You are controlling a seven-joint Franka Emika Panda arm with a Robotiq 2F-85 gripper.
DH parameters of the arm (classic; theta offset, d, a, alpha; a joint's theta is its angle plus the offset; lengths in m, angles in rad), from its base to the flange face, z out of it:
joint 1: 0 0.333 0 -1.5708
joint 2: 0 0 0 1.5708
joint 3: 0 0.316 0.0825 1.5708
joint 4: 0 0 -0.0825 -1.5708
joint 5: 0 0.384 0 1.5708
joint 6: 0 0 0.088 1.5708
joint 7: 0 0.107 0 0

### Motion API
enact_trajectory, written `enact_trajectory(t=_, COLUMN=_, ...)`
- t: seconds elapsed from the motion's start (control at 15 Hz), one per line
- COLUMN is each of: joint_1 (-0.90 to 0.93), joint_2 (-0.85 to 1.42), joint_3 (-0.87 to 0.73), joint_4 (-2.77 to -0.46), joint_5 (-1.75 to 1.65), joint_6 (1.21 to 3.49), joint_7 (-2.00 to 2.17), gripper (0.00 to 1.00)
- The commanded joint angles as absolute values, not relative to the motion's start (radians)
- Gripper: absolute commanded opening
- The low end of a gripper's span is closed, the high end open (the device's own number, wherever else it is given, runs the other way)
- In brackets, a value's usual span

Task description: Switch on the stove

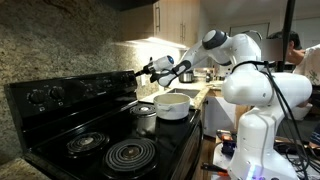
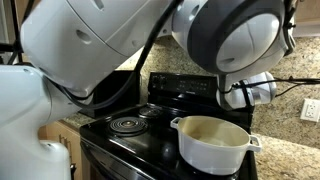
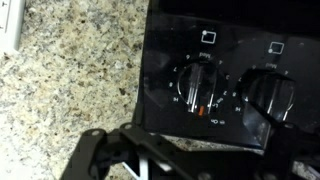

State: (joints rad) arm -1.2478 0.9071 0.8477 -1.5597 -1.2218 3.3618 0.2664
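The stove [image 1: 90, 125] is glossy black with spiral coil burners [image 1: 131, 153] and a raised back panel of round knobs [image 1: 75, 92]. It also shows in an exterior view [image 2: 140, 122]. My gripper [image 1: 146, 70] is up at the end of the back panel, close to the knobs. In the wrist view my gripper [image 3: 190, 162] is open and empty, its dark fingers just below a round knob [image 3: 203, 86] with an orange mark under it. A second knob [image 3: 268, 92] sits beside it. I cannot tell whether a finger touches a knob.
A white pot [image 1: 172, 105] stands on a front burner and also shows in an exterior view [image 2: 212, 142]. A small metal pot [image 1: 145, 116] is on the counter farther back. A speckled granite backsplash [image 3: 70, 80] rises behind the panel. A person [image 1: 300, 55] stands behind the arm.
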Motion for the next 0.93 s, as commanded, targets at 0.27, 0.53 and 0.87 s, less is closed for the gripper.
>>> enact_trajectory(t=0.27, joint_1=-1.226, joint_2=0.895, joint_3=0.826, joint_4=-1.569, joint_5=-1.206, joint_6=3.377, joint_7=0.284, gripper=1.0)
enact_trajectory(t=0.53, joint_1=-1.213, joint_2=0.899, joint_3=0.818, joint_4=-1.561, joint_5=-1.202, joint_6=3.386, joint_7=0.285, gripper=1.0)
enact_trajectory(t=0.87, joint_1=-1.209, joint_2=0.9, joint_3=0.814, joint_4=-1.557, joint_5=-1.2, joint_6=3.399, joint_7=0.284, gripper=1.0)
